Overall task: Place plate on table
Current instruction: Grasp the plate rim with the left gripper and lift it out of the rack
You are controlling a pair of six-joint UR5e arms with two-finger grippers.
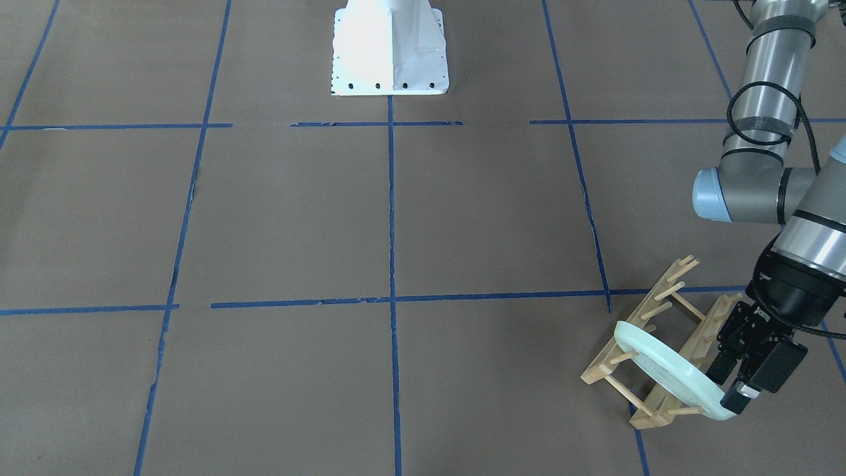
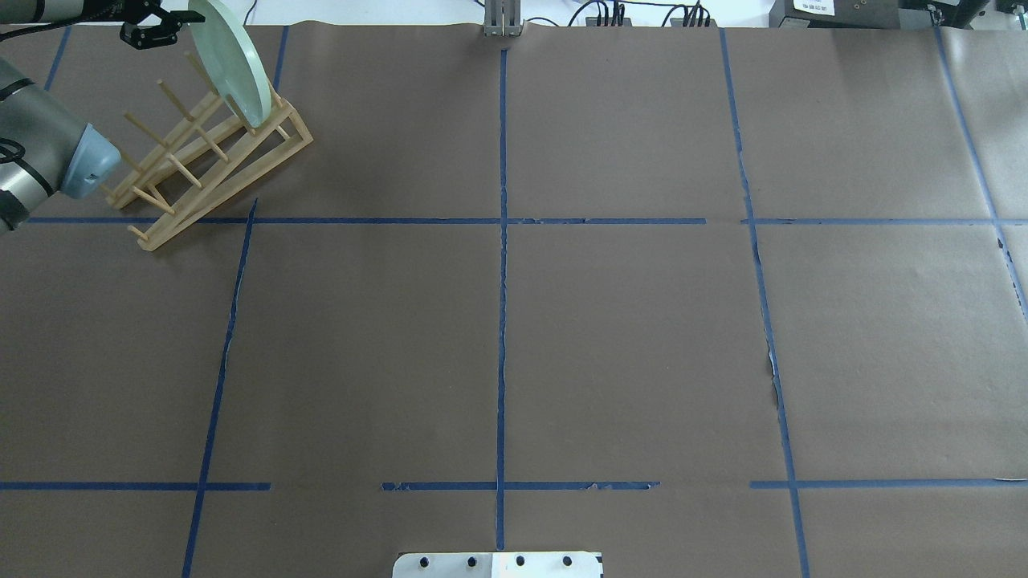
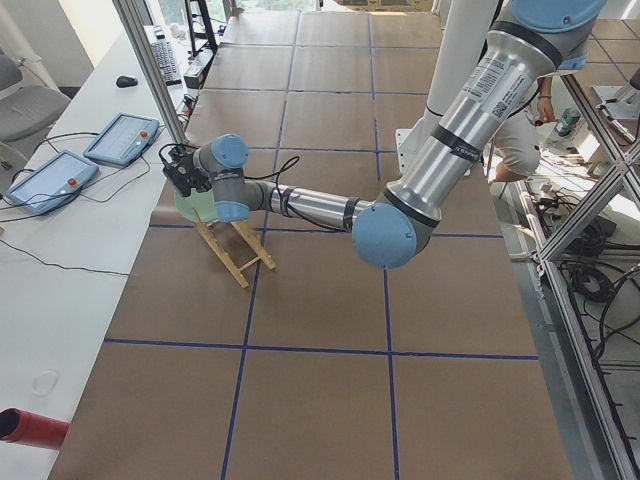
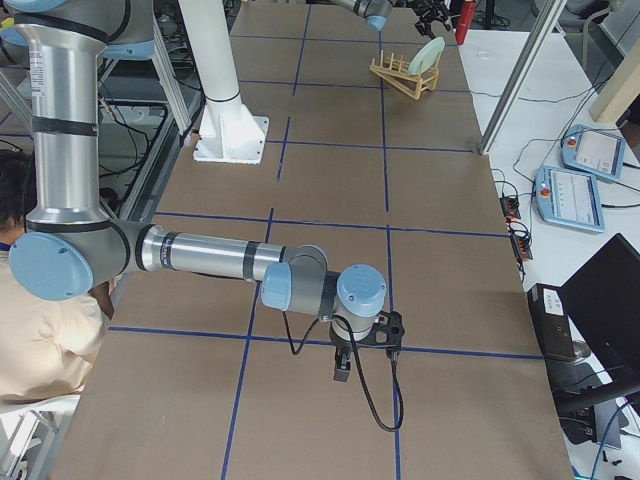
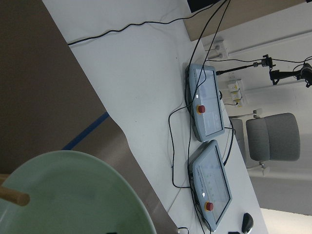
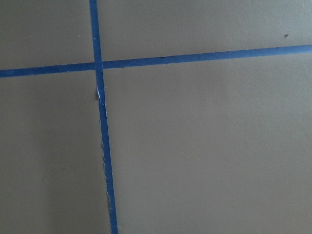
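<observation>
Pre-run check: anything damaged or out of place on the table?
Only the table: its surface is torn along the blue tape line on the robot's right. The plate stands normally in the wooden rack.

**A:** What do we get off the left wrist cam?

**B:** The plate (image 5: 73,195) fills our bottom-left corner, pale green, with its rim curving across. One wooden peg tip (image 5: 13,195) pokes in over its face at the left edge.

**A:** And behind it?

**B:** We see the brown bench (image 5: 39,97) with a blue tape strip (image 5: 87,130), then a white side bench (image 5: 141,73). On that sit a teach pendant (image 5: 205,102) and a second pendant (image 5: 210,183), both with red buttons, and black cables (image 5: 173,146) loop past. There's a mouse (image 5: 247,223) at the bottom edge and a grey chair (image 5: 273,136) beyond.
</observation>
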